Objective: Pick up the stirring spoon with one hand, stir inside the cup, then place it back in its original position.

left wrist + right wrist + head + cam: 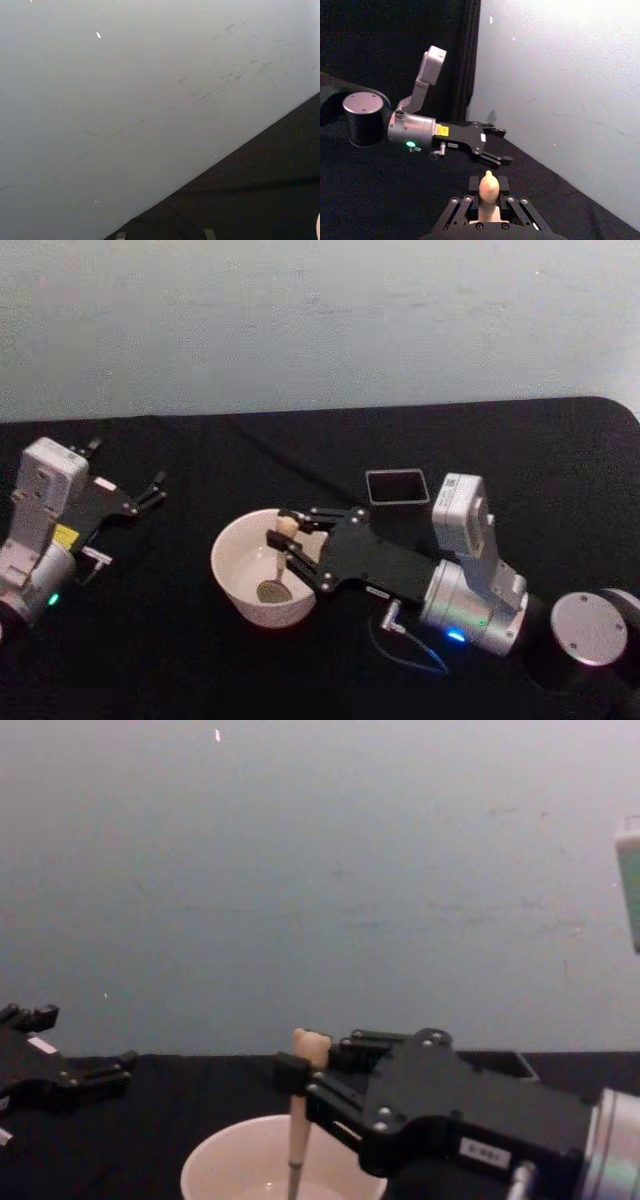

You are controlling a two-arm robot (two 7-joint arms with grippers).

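The stirring spoon point(273, 591) stands nearly upright in the cream-white cup point(233, 562), its shiny bowl low inside near the bottom. My right gripper point(283, 532) reaches in from the right and is shut on the spoon's beige handle just below the bear head point(488, 186). In the chest view the spoon point(296, 1135) drops from the right gripper point(300, 1072) into the cup point(215, 1165). My left gripper point(158, 489) rests parked at the table's left, fingers apart and holding nothing, well away from the cup.
A dark grey square holder point(397, 486) stands just behind the right gripper, to the right of the cup. A black cylinder with a silver top point(588, 629) sits at the front right. A pale wall point(320, 870) backs the black table point(520, 450).
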